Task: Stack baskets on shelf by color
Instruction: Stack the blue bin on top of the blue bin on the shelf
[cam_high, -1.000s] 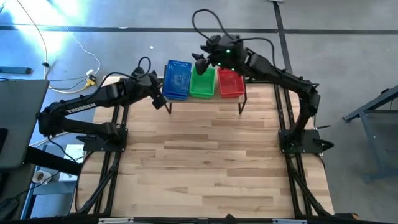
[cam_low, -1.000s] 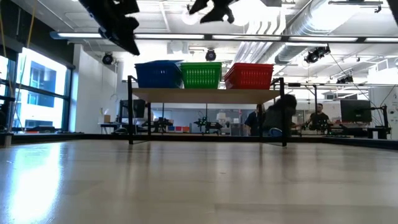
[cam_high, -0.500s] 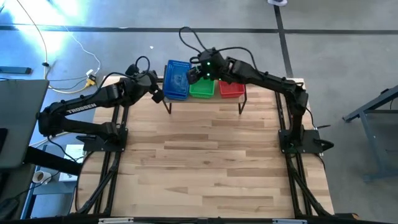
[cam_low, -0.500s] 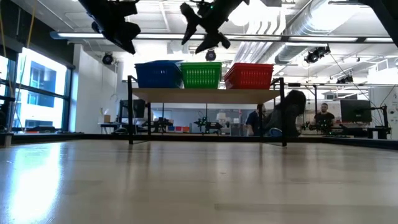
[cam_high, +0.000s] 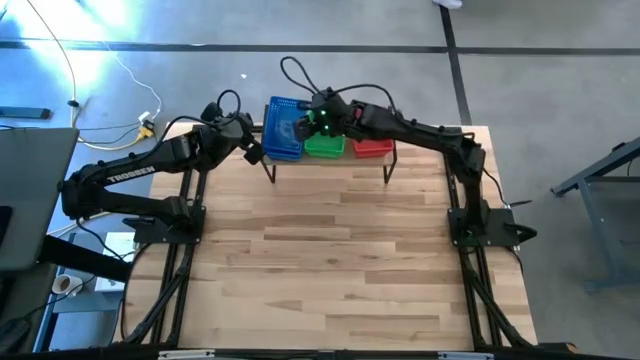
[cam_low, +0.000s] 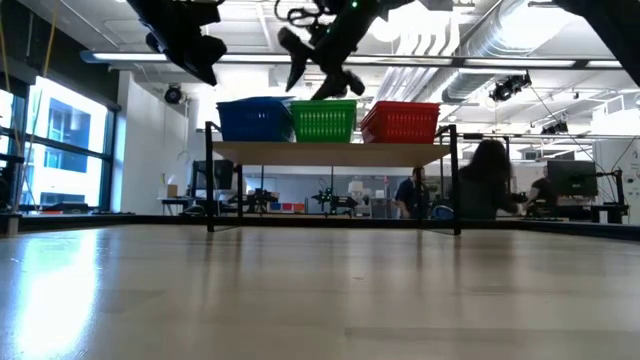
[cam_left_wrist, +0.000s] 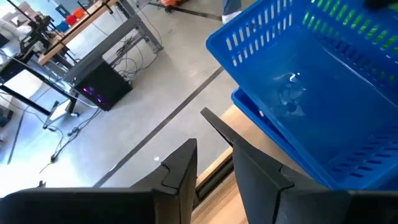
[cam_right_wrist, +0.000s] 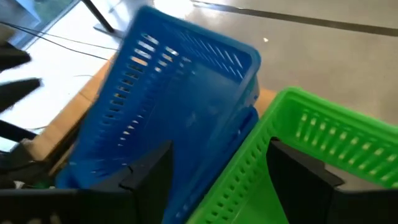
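Three stacks of baskets stand side by side on the shelf (cam_low: 330, 152) at the table's far edge: blue baskets (cam_high: 285, 128), green baskets (cam_high: 325, 147), red baskets (cam_high: 372, 148). The top blue basket (cam_left_wrist: 311, 81) sits skewed on the one below it. My right gripper (cam_right_wrist: 221, 168) hangs open just above the stacks; one finger is over the blue stack and the other over the green stack (cam_right_wrist: 311, 143). In the low view this right gripper (cam_low: 315, 80) stays above the rims. My left gripper (cam_left_wrist: 216, 162) hovers left of the blue stack, slightly open, with nothing between its fingers.
The wide wooden tabletop (cam_high: 330, 250) stretches in front of the shelf. The shelf's thin black legs (cam_low: 210, 180) stand near the far edge. People (cam_low: 485, 185) sit in the room beyond the table.
My right gripper has come down and gone toward the table's left, from above the green and red stacks to above the blue and green ones, rolling its wrist on the way. Its fingers have stayed wide apart.
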